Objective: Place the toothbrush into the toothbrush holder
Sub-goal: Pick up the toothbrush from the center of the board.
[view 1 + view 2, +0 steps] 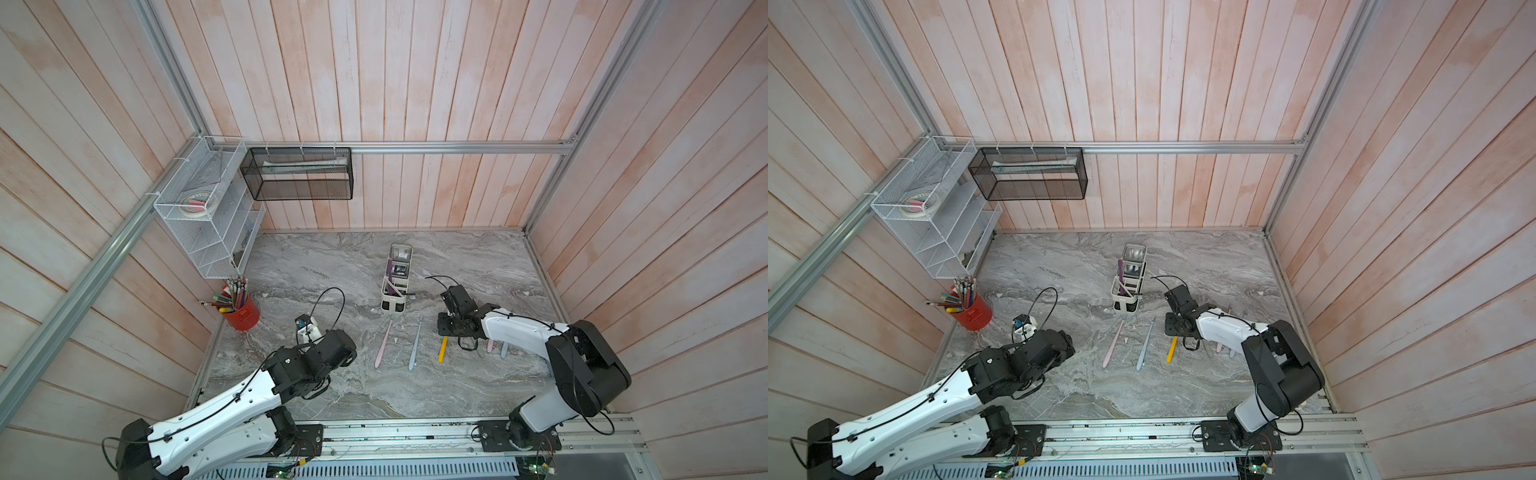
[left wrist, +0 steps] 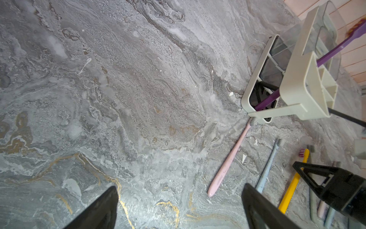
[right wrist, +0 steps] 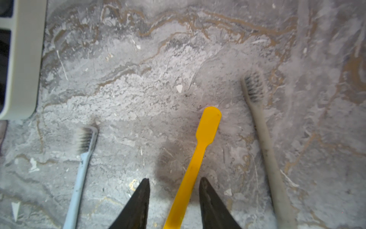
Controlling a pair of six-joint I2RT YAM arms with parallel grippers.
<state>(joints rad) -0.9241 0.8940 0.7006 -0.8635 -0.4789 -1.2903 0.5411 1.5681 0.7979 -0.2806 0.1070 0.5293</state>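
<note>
In both top views a grey-veined marble tabletop (image 1: 324,266) sits inside walls of pale pink planks with aluminium rails. The cream toothbrush holder (image 1: 397,293) (image 1: 1126,291) stands upright near the middle, with a purple toothbrush (image 1: 389,270) leaning inside it. A red pen cup (image 1: 245,316) stands at the table's left edge; a mark on its side is too small to read. A white wire-mesh rack (image 1: 199,208) and a black mesh basket (image 1: 299,174) hang on the walls. The yellow toothbrush (image 1: 443,350) (image 1: 1171,350) lies flat in front of the holder. Its far end is hidden under the right gripper (image 1: 451,330). A pink toothbrush (image 1: 383,345) and a blue toothbrush (image 1: 414,345) lie to its left. The left gripper (image 1: 306,330) hangs well apart from them.

In the left wrist view the left gripper (image 2: 179,192) has its jaws spread wide over bare marble, grasping nothing. The holder (image 2: 297,93) stands beyond the brushes.

In the right wrist view the right gripper (image 3: 174,179) has its jaws astride the yellow toothbrush (image 3: 198,154). The brush's bristles face the table. One jaw is nearly against the handle, and marble shows between the handle and the other jaw, so the brush is not clamped. A grey toothbrush (image 3: 263,128) lies beside it. No writing can be read on any brush.
</note>
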